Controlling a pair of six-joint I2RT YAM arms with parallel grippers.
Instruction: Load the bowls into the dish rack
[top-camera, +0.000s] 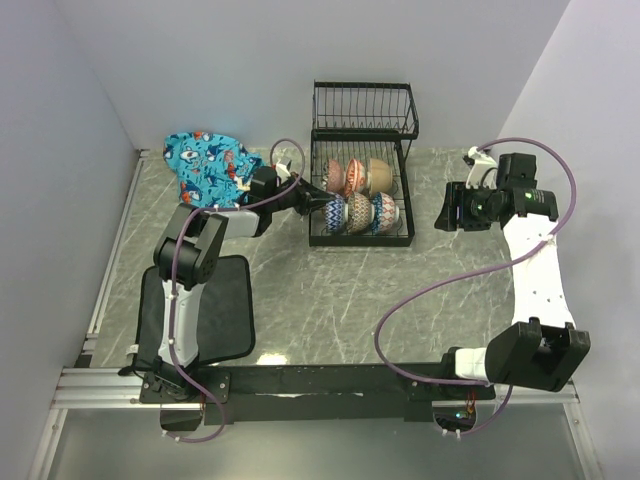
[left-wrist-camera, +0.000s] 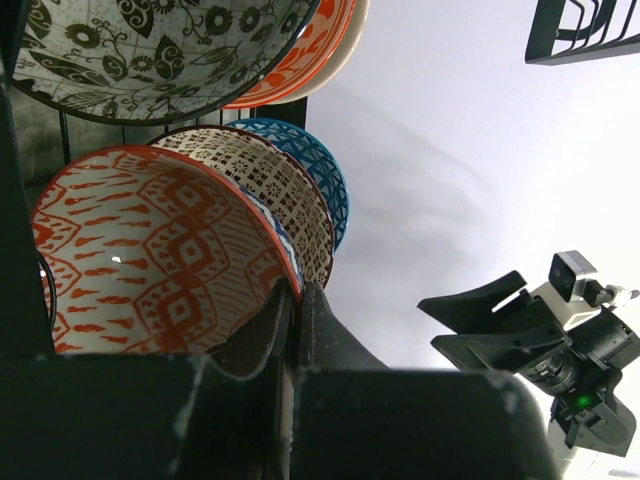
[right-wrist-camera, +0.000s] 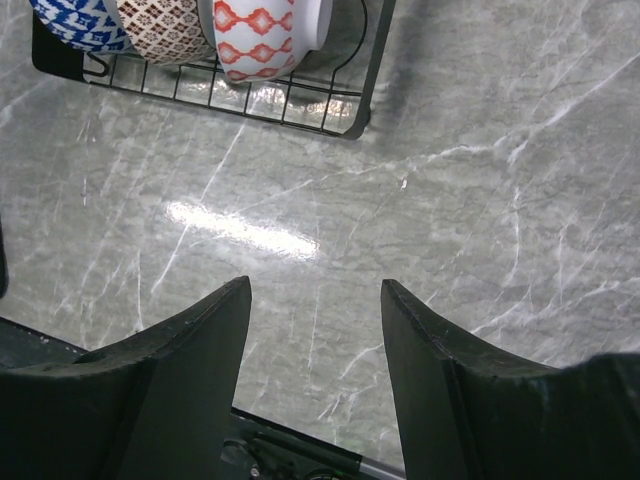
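The black wire dish rack (top-camera: 360, 241) stands at the back middle with bowls on edge in its lower tier. My left gripper (top-camera: 315, 207) reaches in from the rack's left side. In the left wrist view its jaws (left-wrist-camera: 297, 290) are shut on the rim of the salmon-orange patterned bowl (left-wrist-camera: 150, 260). Behind that bowl stand the brown dotted bowl (left-wrist-camera: 270, 180) and the blue patterned bowl (left-wrist-camera: 315, 160). The other row holds the black-and-white bowl (left-wrist-camera: 150, 50), the red-orange bowl (left-wrist-camera: 300, 60) and a cream bowl (left-wrist-camera: 345, 40). My right gripper (top-camera: 445, 215) hangs open (right-wrist-camera: 315, 282) over bare marble, right of the rack.
A blue patterned cloth (top-camera: 205, 165) lies at the back left. A black mat (top-camera: 215, 305) lies by the left arm's base. The rack's upper shelf (top-camera: 365, 110) holds nothing. Its corner (right-wrist-camera: 355, 125) shows in the left wrist view. Grey walls close three sides.
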